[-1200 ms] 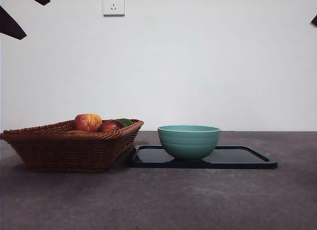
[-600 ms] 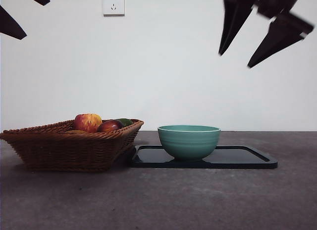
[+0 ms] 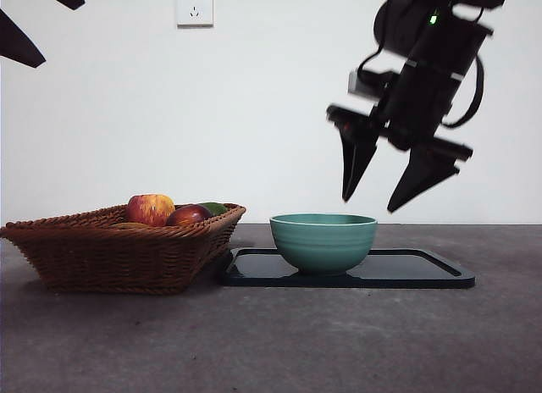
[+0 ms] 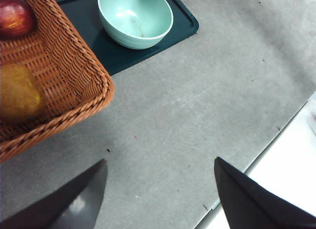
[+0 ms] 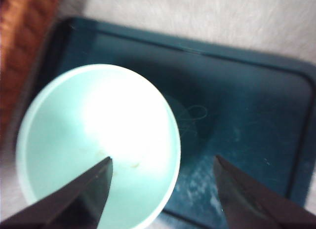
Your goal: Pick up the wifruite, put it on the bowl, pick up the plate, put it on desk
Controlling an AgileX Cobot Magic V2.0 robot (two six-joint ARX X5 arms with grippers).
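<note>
Desk (image 3: 271, 342), upright bowl (image 3: 323, 240), right pincer (image 3: 373, 198) spread above

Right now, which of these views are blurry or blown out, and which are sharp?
Right wrist view: soft all over, and the bowl interior is blown out to white. Front view: the right gripper above the bowl is slightly smeared, while the basket and tray look crisp. Left wrist view: evenly lit and sharp, apart from a bright strip beyond the desk edge.
</note>
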